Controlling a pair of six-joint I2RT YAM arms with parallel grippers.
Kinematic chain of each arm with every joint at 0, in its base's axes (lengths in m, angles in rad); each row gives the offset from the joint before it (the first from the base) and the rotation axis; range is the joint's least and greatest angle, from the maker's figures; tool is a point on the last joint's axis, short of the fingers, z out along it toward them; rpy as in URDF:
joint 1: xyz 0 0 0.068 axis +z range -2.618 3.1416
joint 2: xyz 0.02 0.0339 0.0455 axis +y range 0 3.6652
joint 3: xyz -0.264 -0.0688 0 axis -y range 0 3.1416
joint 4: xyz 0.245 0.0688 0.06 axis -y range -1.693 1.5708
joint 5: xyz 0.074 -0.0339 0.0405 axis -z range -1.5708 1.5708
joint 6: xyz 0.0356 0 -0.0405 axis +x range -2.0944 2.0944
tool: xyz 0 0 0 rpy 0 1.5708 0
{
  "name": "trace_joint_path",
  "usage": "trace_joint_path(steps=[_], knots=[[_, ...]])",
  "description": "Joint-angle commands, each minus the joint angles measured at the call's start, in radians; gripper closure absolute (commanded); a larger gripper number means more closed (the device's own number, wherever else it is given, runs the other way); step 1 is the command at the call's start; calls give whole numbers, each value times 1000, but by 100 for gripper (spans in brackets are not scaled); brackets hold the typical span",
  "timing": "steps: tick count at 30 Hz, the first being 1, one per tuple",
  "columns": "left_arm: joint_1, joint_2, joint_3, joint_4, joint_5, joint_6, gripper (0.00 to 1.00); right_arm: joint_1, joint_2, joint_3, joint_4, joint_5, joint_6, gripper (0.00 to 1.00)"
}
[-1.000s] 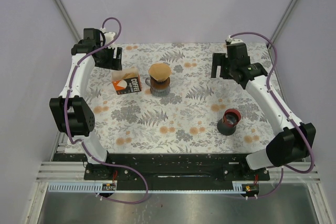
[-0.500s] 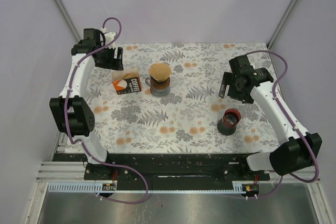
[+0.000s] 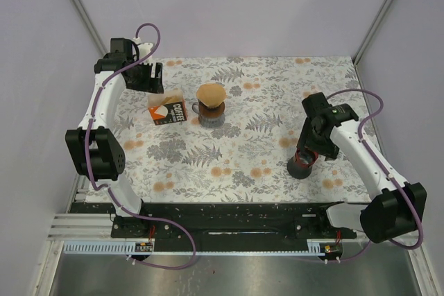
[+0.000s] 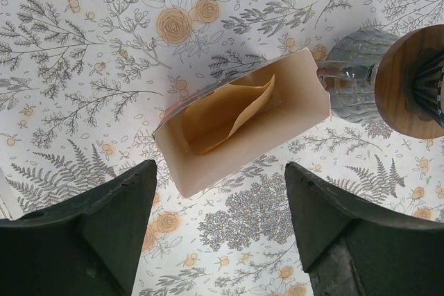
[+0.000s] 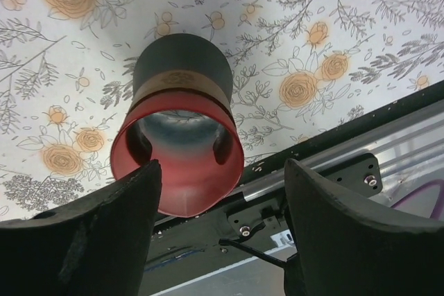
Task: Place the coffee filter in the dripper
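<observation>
Coffee filters lie in the box; left end effector and right end effector released.

the right arm has swung from the far right of the surface back toward its base; the right pincer now hangs over the red-rimmed cup, jaws slightly narrower.

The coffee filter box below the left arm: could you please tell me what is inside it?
Inside the box, tan paper filters show, the front one curling outward. That sheet and the box walls cover the rest, so their number cannot be seen.
</observation>
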Motion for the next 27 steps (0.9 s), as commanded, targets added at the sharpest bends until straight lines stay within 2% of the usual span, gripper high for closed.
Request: trace_joint_path(steps=[1,4,6,10,12,13,15,20,23,27], knots=[[9,-51,-10,28,24,-2,21,-3,-16,-59,40,1,60,23],[10,-56,-16,30,22,-3,21,-3,-7,-101,69,3,63,33],[12,-60,-25,38,22,-2,21,-2,6,-106,77,6,52,44],[13,-63,-27,39,22,-3,21,-3,10,-107,124,-5,9,71],[15,-65,-27,41,27,-5,21,-3,17,-109,169,-41,-38,78],[15,-65,-25,39,28,-5,21,-3,25,-109,201,-64,-61,88],[15,-66,-25,41,31,-5,21,-1,51,-93,248,-86,-78,100],[17,-72,-24,41,42,-6,21,23,169,46,345,-88,-136,100],[17,-79,-24,39,42,-5,21,76,316,182,336,4,-205,100],[16,-89,-33,41,40,0,21,122,525,379,286,15,-296,100]])
